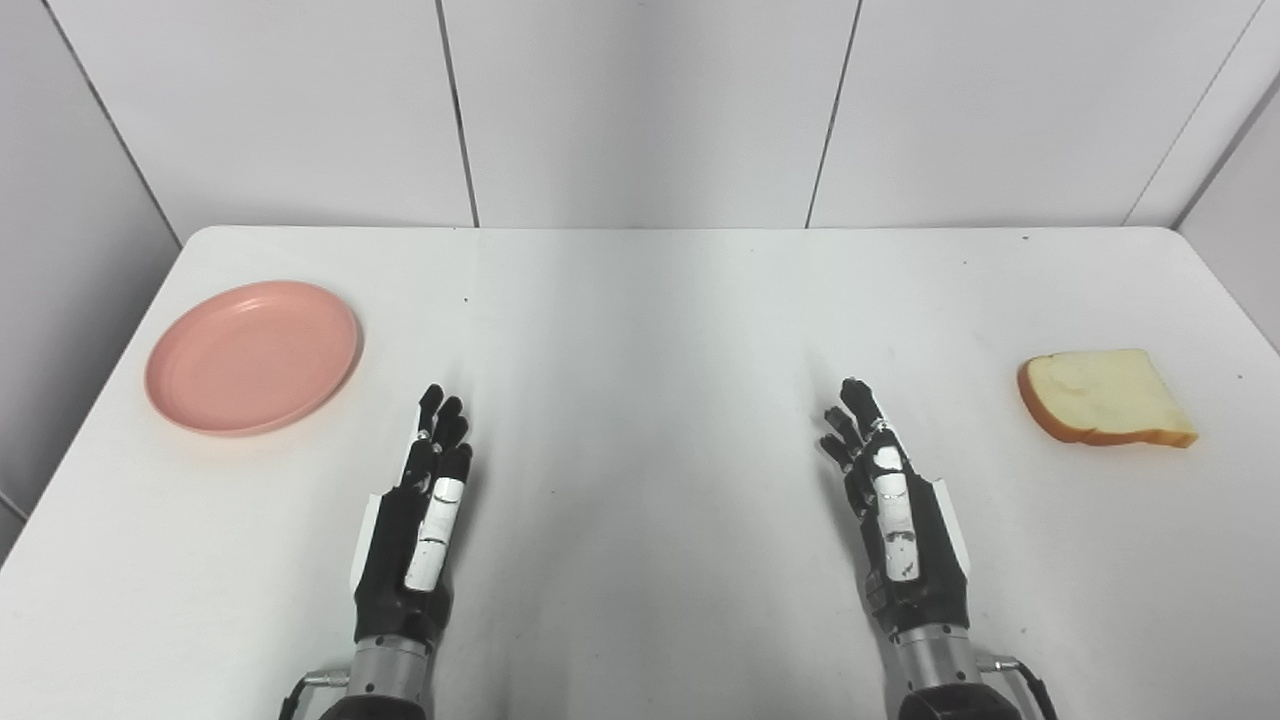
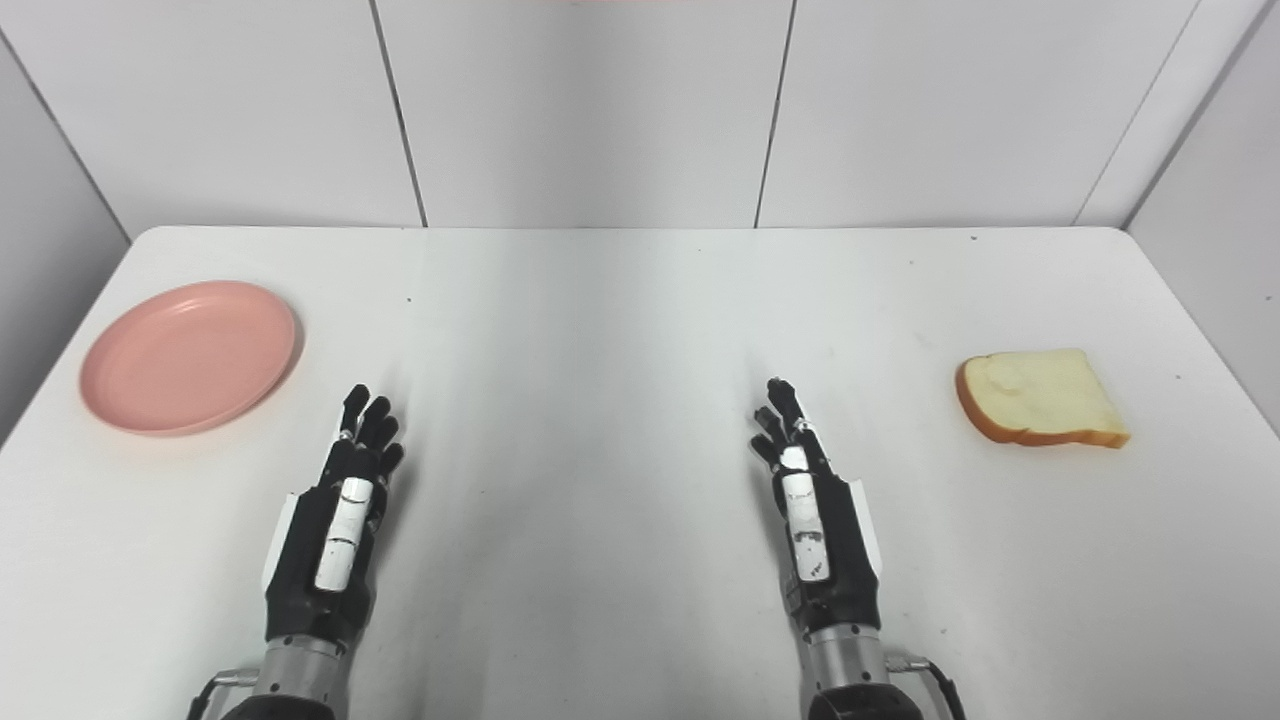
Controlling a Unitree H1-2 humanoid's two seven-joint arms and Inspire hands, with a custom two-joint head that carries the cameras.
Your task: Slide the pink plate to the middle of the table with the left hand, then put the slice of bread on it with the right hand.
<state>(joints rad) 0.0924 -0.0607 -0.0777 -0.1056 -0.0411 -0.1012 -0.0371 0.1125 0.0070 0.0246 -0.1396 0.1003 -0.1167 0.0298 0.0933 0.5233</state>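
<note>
A round pink plate (image 1: 254,356) lies near the table's left edge, with nothing on it. A slice of bread (image 1: 1103,398) with a tan crust lies flat near the right edge. My left hand (image 1: 420,520) hovers over the near table, fingers stretched forward and empty, a short way to the right of the plate and nearer to me. My right hand (image 1: 893,510) is held the same way, open and empty, well to the left of the bread.
The white table (image 1: 640,330) has a rounded far edge against grey wall panels (image 1: 640,110). Side walls stand close to the left and right edges. Bare tabletop lies between the two hands.
</note>
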